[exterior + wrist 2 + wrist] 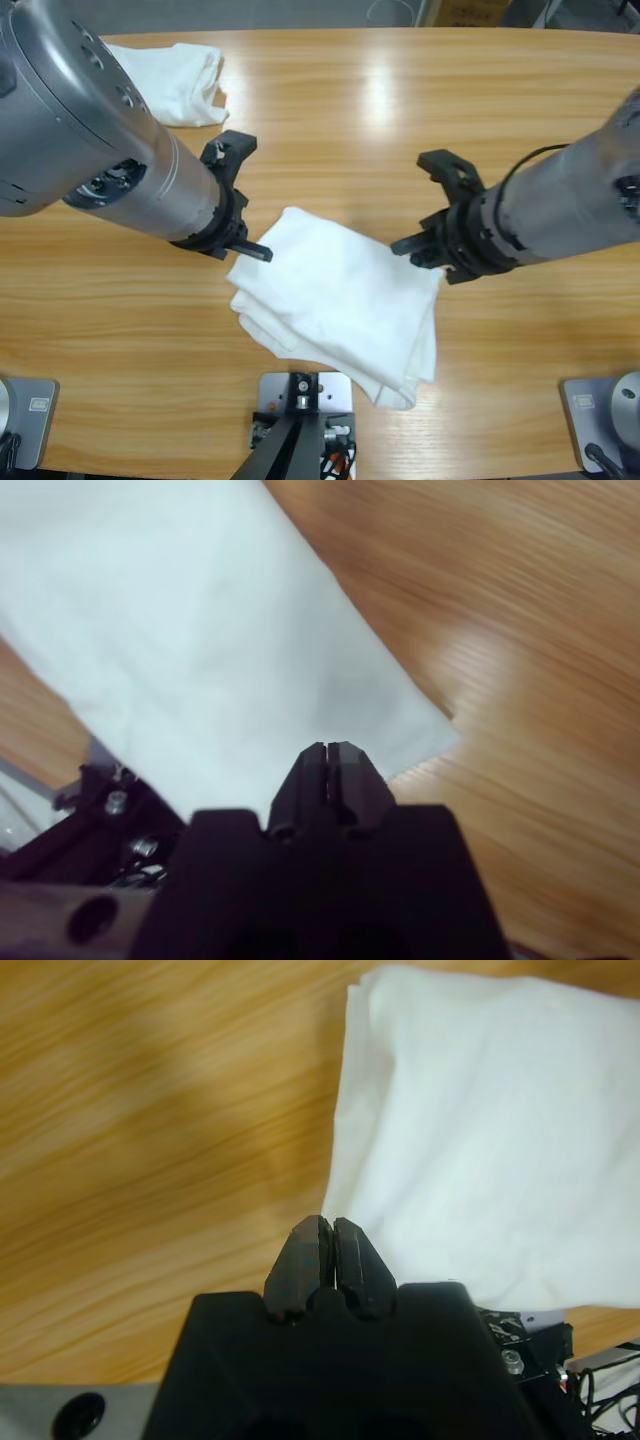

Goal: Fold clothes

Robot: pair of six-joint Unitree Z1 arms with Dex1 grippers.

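High view: the folded T-shirt [340, 300] lies mid-table between the left gripper [258, 252] and right gripper [402, 246], both pinched closed on nothing at its edges; a second T-shirt [180, 80] waits far left; better to square up the corners.

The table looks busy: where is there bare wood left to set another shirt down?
Bare wood lies across the table top, right of the second white shirt, and along the front left corner. The middle is crowded: the folded shirt sits between the left gripper and right gripper.
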